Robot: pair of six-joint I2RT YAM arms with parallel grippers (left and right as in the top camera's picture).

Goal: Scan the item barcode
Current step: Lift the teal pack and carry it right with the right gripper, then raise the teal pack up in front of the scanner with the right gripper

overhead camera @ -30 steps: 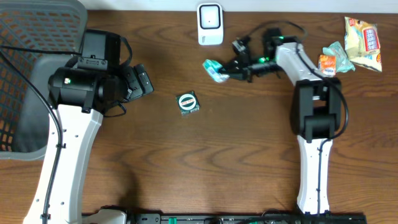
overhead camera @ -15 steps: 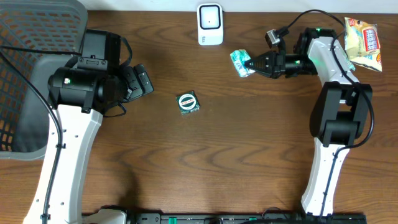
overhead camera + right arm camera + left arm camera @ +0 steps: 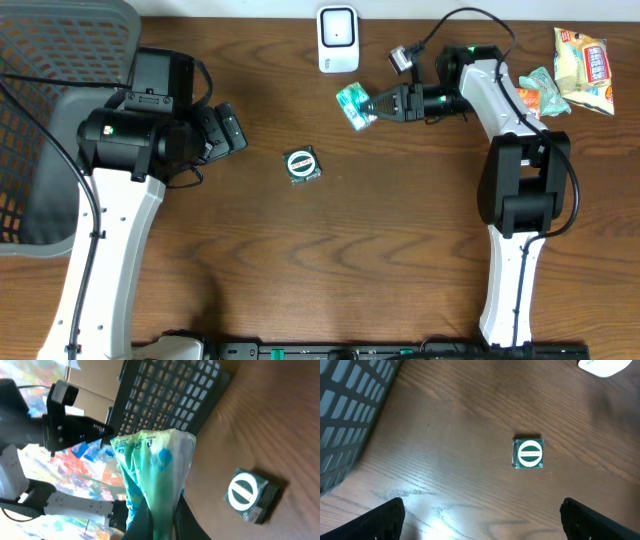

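Observation:
My right gripper [image 3: 370, 106] is shut on a teal-green snack packet [image 3: 351, 106], held above the table just below and right of the white barcode scanner [image 3: 338, 38]. The right wrist view has the packet [image 3: 159, 460] pinched between the fingers of that gripper [image 3: 159, 521]. A small green square item with a white ring [image 3: 302, 165] lies on the table mid-left. My left gripper [image 3: 229, 127] hangs open to its left. In the left wrist view the green square [image 3: 529, 453] lies beyond the open left gripper [image 3: 482, 519], which holds nothing.
A grey mesh basket [image 3: 50, 120] stands at the far left, and its wall [image 3: 345, 415] fills the left wrist view's corner. Several snack packs [image 3: 583, 66] lie at the back right corner. The right arm's cable loops above the arm.
The right gripper carried the packet to the right, then back left toward the scanner. The left arm and the green square have stayed still.

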